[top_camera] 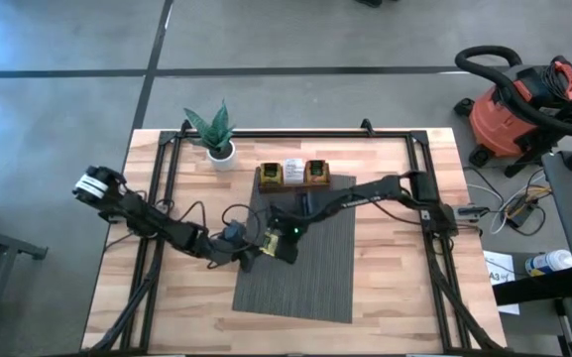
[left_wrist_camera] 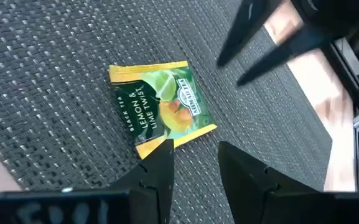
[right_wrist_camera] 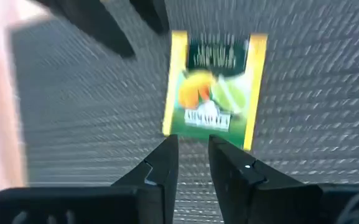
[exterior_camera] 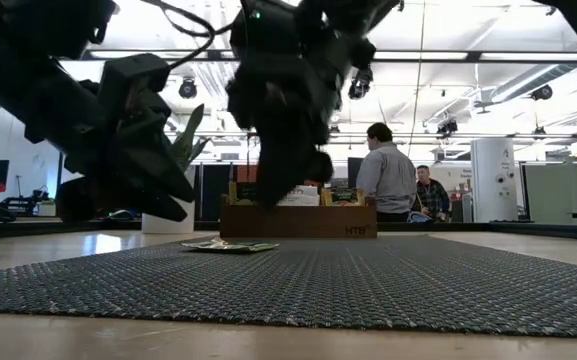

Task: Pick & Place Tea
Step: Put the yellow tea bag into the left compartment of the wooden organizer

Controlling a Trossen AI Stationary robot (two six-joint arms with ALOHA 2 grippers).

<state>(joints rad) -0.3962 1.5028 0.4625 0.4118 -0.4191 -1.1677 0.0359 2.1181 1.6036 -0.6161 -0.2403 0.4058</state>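
Just left of centre in the high view, a lemon and lime tea sachet (left_wrist_camera: 160, 110) lies flat on the grey mat (top_camera: 315, 273) of the worktop (top_camera: 395, 248), between the two grippers. The right gripper (right_wrist_camera: 191, 149) sits just short of the sachet's near short edge, fingers slightly parted, gripping nothing. The left gripper (left_wrist_camera: 195, 152) waits alongside, fingers apart and empty.

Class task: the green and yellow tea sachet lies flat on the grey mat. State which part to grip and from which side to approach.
Grip one thin edge of the sachet, coming from above: it lies flat on the mat, offering no raised side.
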